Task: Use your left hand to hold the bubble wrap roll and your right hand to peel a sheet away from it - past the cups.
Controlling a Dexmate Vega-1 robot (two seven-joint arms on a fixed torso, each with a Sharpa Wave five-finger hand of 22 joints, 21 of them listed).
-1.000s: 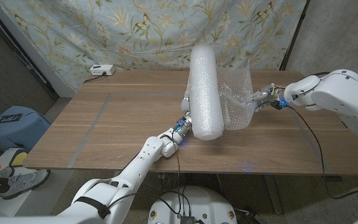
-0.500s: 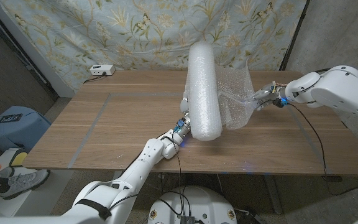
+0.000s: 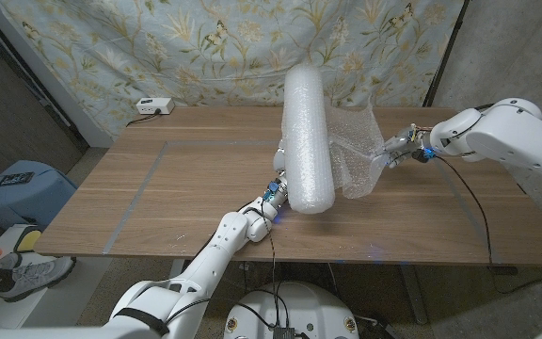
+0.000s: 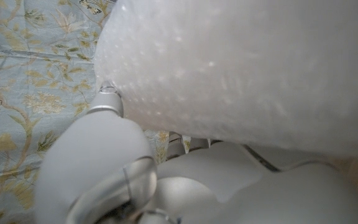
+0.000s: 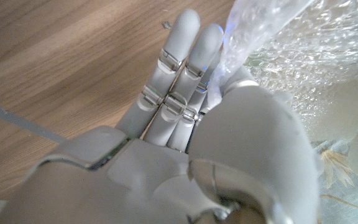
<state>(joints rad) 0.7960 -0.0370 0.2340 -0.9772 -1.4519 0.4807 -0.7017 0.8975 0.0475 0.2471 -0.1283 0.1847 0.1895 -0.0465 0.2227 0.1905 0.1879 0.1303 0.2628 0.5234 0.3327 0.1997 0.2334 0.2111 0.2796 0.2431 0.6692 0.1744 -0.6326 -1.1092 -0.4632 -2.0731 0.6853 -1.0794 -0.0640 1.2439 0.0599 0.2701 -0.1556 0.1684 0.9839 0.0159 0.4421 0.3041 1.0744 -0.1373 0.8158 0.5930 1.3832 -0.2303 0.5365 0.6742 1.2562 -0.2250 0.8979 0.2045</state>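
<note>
Mid-peel: the left hand (image 3: pixel 281 162) braces the bubble wrap roll (image 3: pixel 308 141) while the right hand (image 3: pixel 395 148) pinches the sheet (image 3: pixel 354 149), needing a further outward pull.

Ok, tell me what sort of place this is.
Probably a makeshift robot test room, not a home or factory. A floral sheet is hung as a backdrop behind a wooden table, a cable trails across the tabletop, and a blue bin sits on the floor beside it.
</note>
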